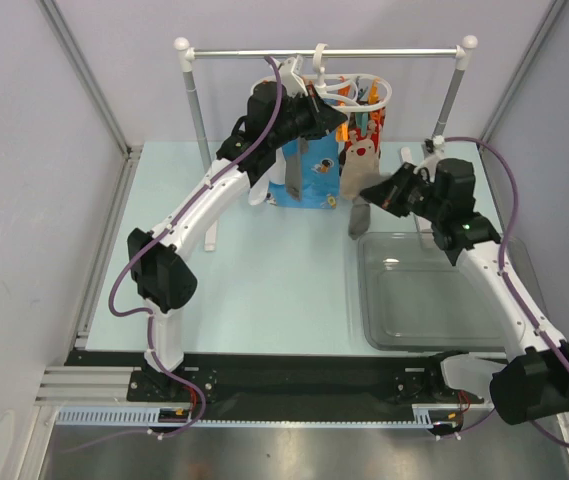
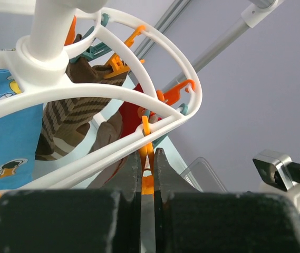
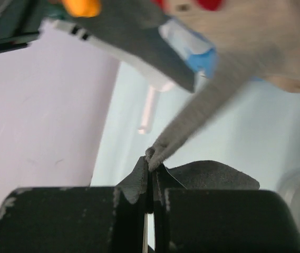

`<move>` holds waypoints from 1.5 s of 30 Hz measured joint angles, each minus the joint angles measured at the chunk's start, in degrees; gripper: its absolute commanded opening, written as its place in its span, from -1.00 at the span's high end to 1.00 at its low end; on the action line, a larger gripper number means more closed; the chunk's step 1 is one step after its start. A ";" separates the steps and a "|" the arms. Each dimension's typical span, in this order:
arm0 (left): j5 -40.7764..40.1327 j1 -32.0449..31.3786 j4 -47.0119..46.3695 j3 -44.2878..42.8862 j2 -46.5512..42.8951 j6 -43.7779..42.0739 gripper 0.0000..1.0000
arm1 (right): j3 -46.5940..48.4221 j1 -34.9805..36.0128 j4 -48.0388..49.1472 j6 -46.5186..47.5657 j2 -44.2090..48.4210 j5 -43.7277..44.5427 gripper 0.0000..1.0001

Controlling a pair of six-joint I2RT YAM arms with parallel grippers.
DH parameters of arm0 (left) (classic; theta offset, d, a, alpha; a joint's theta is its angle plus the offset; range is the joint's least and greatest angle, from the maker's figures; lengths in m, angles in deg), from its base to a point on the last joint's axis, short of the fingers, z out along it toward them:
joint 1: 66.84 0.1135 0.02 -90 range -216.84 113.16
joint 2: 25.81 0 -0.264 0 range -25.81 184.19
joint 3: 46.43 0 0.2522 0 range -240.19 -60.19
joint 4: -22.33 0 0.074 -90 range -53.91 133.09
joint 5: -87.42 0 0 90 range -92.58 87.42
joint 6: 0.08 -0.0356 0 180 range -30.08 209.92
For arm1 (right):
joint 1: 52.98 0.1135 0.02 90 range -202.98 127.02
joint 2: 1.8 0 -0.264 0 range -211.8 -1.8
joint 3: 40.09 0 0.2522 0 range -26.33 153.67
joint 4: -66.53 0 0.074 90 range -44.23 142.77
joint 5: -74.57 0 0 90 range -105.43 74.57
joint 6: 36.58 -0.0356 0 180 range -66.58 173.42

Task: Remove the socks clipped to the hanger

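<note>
The white hanger (image 1: pixel 364 92) hangs by its hook from the rail, and its ring fills the left wrist view (image 2: pixel 113 92). My left gripper (image 1: pixel 336 118) is at the ring, shut on an orange clip (image 2: pixel 147 176). My right gripper (image 1: pixel 367 192) is below and to the right of the hanger, shut on the middle of a grey sock (image 3: pixel 202 100). The grey sock (image 1: pixel 358 215) is off the hanger, and its upper end swings loose. A beige sock with red marks (image 1: pixel 361 160) and a brown-and-cream striped sock (image 2: pixel 68 118) hang from clips.
The silver rail (image 1: pixel 394 50) on white-capped posts spans the back. A blue cartoon-print cloth (image 1: pixel 309 178) hangs on the hanger's left side. A white piece (image 1: pixel 258 190) hangs beside it. A clear plastic tray (image 1: pixel 434 300) lies on the table at right, under my right arm.
</note>
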 measured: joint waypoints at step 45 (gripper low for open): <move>5.66 5.68 5.97 24.06 -25.46 -6.56 -0.39 | -5.11 10.27 -21.31 11.08 18.78 29.03 -0.52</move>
